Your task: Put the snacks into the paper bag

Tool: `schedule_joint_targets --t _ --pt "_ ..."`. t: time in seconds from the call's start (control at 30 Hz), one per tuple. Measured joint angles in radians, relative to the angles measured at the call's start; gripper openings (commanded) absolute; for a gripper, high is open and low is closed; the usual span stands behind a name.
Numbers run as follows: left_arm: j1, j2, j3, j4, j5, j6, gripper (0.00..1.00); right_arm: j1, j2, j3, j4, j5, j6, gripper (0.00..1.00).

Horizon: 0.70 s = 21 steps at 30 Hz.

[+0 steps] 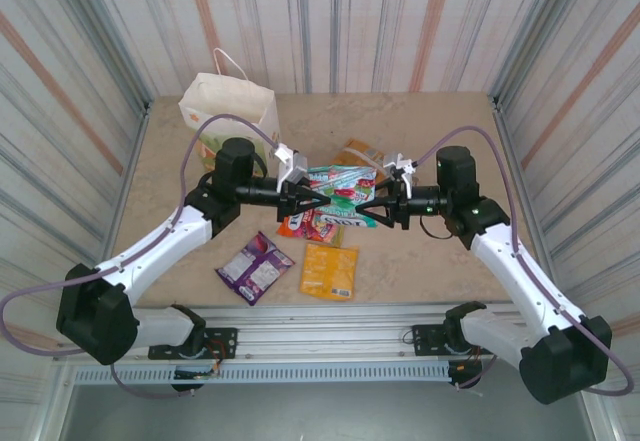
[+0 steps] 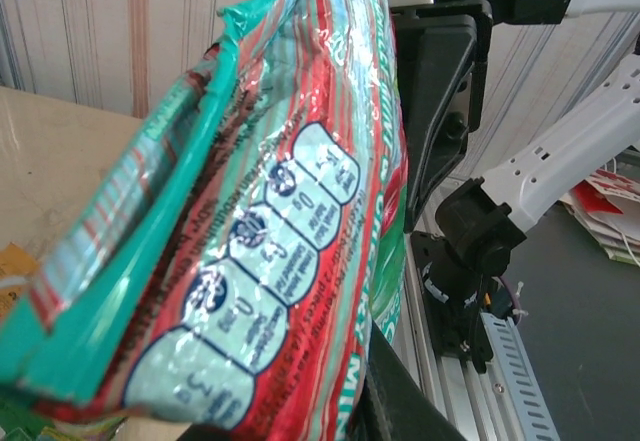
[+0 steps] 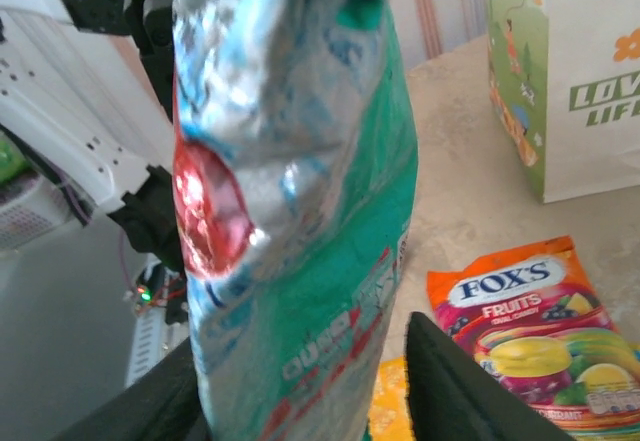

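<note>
From the top camera I see the left gripper (image 1: 318,201) and the right gripper (image 1: 362,208) facing each other over the middle of the table (image 1: 450,271). Between them is the teal-green packet (image 1: 340,183), lifted above the other snacks.

On the right wrist camera this packet stands upright between the two fingers (image 3: 455,381). The fingers are still closing, so the right claw is not yet clamped on it.

On the left wrist camera the same packet is very close. I can see one dark finger (image 2: 395,406) at its lower edge, and the other finger is hidden behind the foil. The left claw is clamped on the packet.

The paper bag (image 1: 228,109) stands upright at the far left part of the table, behind the left arm and well apart from the held packet.

The orange FOX'S packet (image 3: 530,326) lies flat under the grippers. The purple packet (image 1: 255,266) and the yellow-orange packet (image 1: 330,271) lie side by side nearer to the arm bases.
</note>
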Motion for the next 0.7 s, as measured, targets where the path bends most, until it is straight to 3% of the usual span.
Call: schedule_joint_targets --t 0.07,0.13,0.23,0.3,0.33,0.53,0.7 --pt "0.0 0.0 0.0 -0.016 -0.013 0.011 0.1 0.0 0.003 0.001 -0.003 -0.005 0.001 0.17" --pt "0.0 0.0 0.004 -0.032 -0.027 0.025 0.2 0.0 0.003 0.001 -0.01 -0.001 0.002 0.07" --pt "0.0 -0.003 0.013 -0.06 -0.061 0.039 0.41 0.0 -0.001 0.001 -0.003 0.021 0.003 0.01" --pt "0.009 -0.007 0.015 -0.079 -0.082 0.044 0.6 0.007 -0.009 0.001 0.014 0.058 0.016 0.01" --pt "0.02 -0.011 0.015 -0.093 -0.092 0.042 0.64 0.013 -0.013 0.001 0.034 0.089 0.025 0.03" --pt "0.12 -0.063 -0.006 -0.139 -0.213 -0.007 0.74 0.077 -0.001 0.006 0.2 0.286 0.047 0.02" --pt "0.194 -0.149 -0.083 -0.179 -0.414 -0.09 0.76 0.146 0.174 0.138 0.289 0.412 0.048 0.02"
